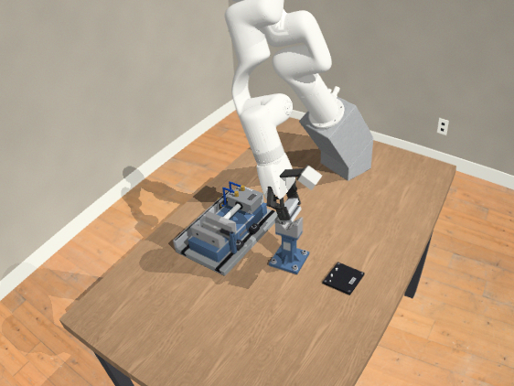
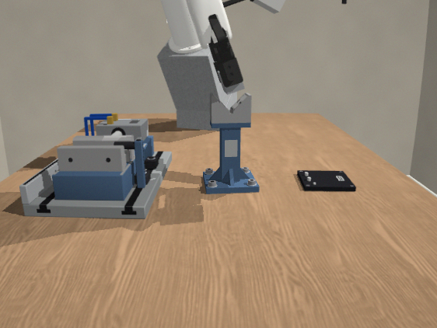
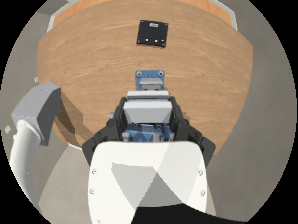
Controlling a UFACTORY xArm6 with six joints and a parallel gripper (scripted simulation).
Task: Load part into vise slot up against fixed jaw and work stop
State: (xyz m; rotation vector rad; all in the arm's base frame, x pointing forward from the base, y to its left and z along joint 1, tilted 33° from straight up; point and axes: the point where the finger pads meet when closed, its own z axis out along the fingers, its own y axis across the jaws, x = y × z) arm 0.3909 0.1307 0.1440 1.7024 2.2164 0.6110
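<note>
Gripper [image 2: 229,87] fingers are clamped on the part [image 1: 291,213], the grey block, which we see tilted just above the notch of the V-block [image 2: 231,113] near the middle of the table [image 1: 256,316]. Toward the left edge stands the vise [image 2: 93,175], its jaws apart. We see the black infeed plate [image 2: 326,181] lying bare toward the right edge.
</note>
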